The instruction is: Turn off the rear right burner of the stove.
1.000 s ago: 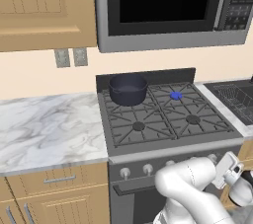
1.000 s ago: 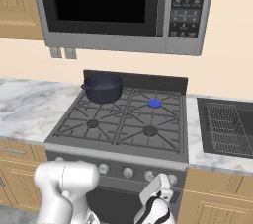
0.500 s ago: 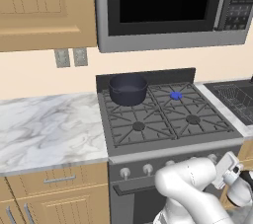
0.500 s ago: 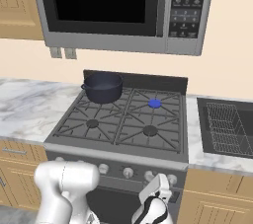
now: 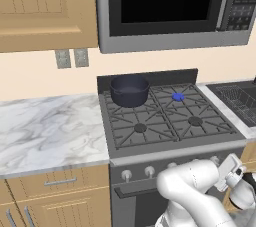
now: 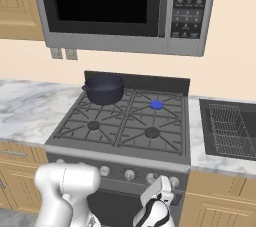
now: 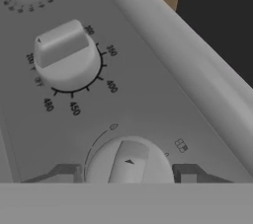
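Nothing much has moved since the earlier frames: arm's same low pose at the stove [image 6: 125, 136] front, pot and flame as before. Task's not done; blue flame still shows on the rear right burner [image 6: 156, 105], far right of the cooktop. Our gripper [image 7: 127, 178] sits wide, a finger each side of the knob [image 7: 129, 163], not clamped yet, so gripping and turning remain. Pot [image 5: 129, 90] on rear left burner, microwave [image 6: 120, 8] above; neither's in our way.

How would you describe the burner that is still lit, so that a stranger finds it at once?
Start at the stove under the big microwave. On its back row a dark pot sits left; the rear right burner lies beside it. It alone shows a blue flame spot; the front burners are plain dark.
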Robot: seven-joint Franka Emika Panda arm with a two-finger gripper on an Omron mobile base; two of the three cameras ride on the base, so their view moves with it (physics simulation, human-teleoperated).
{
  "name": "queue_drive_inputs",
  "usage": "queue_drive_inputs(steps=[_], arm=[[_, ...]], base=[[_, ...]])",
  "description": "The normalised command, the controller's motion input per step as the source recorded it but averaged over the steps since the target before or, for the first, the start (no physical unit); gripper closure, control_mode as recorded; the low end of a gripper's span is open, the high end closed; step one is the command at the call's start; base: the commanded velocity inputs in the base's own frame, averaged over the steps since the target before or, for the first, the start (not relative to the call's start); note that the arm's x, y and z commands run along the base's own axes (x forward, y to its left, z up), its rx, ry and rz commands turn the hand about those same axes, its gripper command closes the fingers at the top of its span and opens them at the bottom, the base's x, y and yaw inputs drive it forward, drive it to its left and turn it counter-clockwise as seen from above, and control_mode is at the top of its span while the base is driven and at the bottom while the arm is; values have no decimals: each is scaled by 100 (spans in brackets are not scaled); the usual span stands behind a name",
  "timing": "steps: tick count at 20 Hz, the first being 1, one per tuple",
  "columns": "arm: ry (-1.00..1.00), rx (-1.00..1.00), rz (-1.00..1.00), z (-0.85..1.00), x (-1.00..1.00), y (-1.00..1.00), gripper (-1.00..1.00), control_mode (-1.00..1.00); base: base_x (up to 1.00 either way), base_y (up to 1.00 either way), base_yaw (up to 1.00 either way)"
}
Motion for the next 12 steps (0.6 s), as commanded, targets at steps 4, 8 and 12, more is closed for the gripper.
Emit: queue_drive_inputs(steps=[4, 8, 12], arm=[[0, 4, 0, 0, 2, 0, 100, -100], [0, 7, 0, 0, 0, 0, 100, -100], [1, 18, -6, 1, 0, 0, 100, -100]], base=[[0, 0, 0], [0, 0, 0], [0, 0, 0]])
